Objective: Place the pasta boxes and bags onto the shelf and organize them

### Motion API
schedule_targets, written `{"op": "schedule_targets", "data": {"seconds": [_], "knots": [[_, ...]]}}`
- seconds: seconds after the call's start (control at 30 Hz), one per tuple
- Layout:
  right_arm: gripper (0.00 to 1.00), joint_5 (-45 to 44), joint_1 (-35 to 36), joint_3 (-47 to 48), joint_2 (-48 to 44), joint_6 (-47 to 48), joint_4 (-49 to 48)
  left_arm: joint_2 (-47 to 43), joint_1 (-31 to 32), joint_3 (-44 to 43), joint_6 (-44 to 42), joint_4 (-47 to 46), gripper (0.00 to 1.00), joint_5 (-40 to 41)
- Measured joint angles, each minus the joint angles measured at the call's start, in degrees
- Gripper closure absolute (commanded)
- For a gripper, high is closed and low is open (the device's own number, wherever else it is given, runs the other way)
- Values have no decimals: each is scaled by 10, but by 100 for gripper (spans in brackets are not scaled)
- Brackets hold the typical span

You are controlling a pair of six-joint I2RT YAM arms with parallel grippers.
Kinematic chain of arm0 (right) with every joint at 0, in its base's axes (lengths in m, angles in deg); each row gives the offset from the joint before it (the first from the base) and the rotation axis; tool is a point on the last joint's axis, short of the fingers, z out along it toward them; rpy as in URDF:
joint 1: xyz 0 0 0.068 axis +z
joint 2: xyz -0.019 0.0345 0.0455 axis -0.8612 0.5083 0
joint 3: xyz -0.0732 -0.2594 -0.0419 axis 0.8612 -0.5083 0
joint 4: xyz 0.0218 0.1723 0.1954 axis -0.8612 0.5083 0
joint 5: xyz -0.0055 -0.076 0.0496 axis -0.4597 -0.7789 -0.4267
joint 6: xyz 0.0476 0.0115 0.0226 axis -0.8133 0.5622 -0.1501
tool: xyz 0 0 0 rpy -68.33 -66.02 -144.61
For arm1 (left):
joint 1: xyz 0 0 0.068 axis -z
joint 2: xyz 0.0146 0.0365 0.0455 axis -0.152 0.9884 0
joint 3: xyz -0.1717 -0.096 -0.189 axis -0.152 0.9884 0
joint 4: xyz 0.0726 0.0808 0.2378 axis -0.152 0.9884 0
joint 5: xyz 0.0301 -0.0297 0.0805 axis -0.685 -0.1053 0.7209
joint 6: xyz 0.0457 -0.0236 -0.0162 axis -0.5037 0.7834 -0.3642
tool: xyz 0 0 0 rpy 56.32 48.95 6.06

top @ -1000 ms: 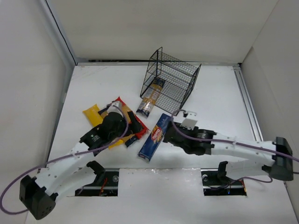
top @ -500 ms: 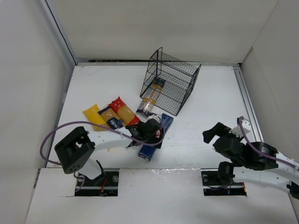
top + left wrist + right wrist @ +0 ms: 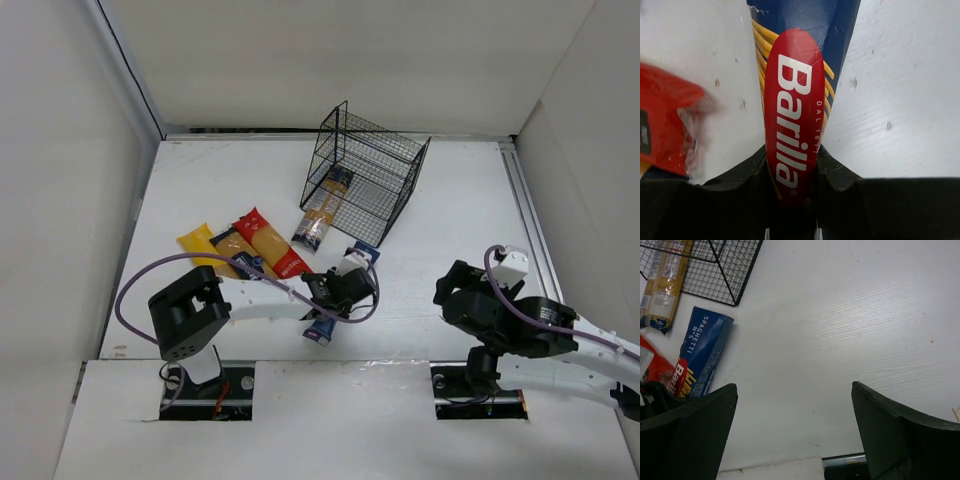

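A dark blue Barilla spaghetti box [image 3: 345, 290] lies on the table in front of the shelf [image 3: 365, 185]. My left gripper [image 3: 335, 297] is shut on its near half, and the left wrist view has the red logo [image 3: 792, 110] squeezed between both fingers [image 3: 840, 172]. A long clear spaghetti bag [image 3: 322, 215] rests half inside the black wire shelf. Yellow bags [image 3: 205, 248] with red and blue labels lie left of the box. My right gripper [image 3: 455, 288] stands open and empty to the right, fingers [image 3: 690, 430] wide over bare table.
White walls close in the table on three sides. A metal rail [image 3: 530, 220] runs along the right edge. The right wrist view also takes in the blue box [image 3: 702, 355], the shelf's corner [image 3: 715, 270] and a red bag end [image 3: 655, 365].
My left arm swung from the bag pile to the blue box and shut on it. The right arm pulled away from the box to the right, still open.
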Motion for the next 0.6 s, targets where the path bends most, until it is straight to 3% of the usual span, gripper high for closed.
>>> {"op": "schedule_targets", "data": {"seconds": [0.27,0.6], "knots": [[0,-16,0,0,-31,10,1,-54,31,21,32,83,100,52],[0,-21,0,0,-24,28,2,-76,-62,-10,-28,76,100,75]]}}
